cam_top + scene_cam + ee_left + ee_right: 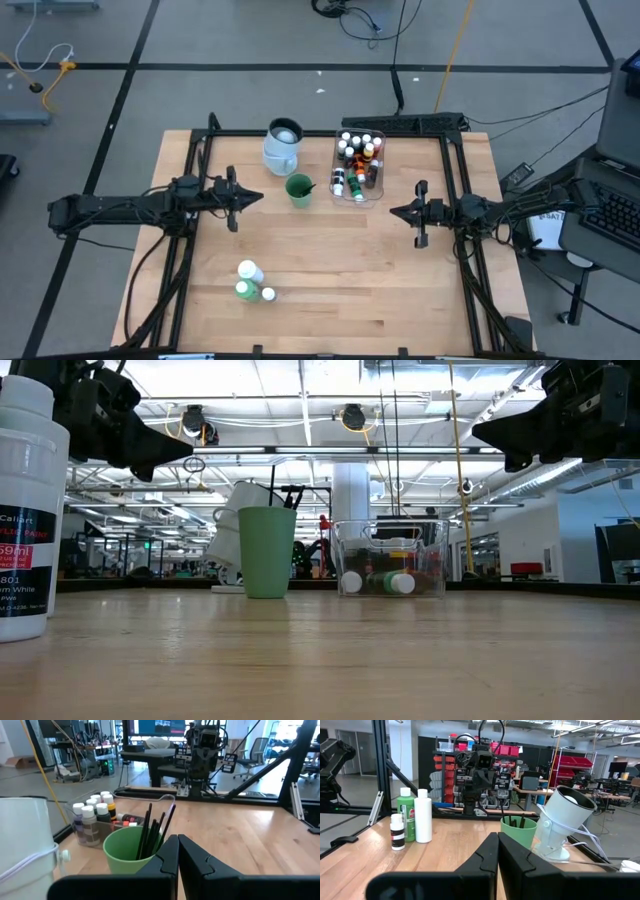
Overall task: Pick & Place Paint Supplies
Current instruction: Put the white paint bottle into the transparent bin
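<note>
The tiny paint bottles (356, 160) are packed upright in the clear tub (380, 186) toward the far side of the table (340, 270), white and coloured caps showing, and a couple more lie on their sides at the tub's near end. Just beside the tub stands the green cup (298, 189) with the dark-handled brushes (154, 830) sticking up out of it, and the pale-blue jug (283, 145) sits right behind the cup. Down near the front edge, well apart from all that, the white bottle (249, 271), the green bottle (243, 290) and one small white-capped bottle (268, 294) are huddled together, upright. My left gripper (258, 197) hangs over the table just beside the cup, fingers pressed together, nothing between them. My right gripper (394, 212) hovers on the opposite side, pointing inward near the tub, fingers likewise closed and empty.
</note>
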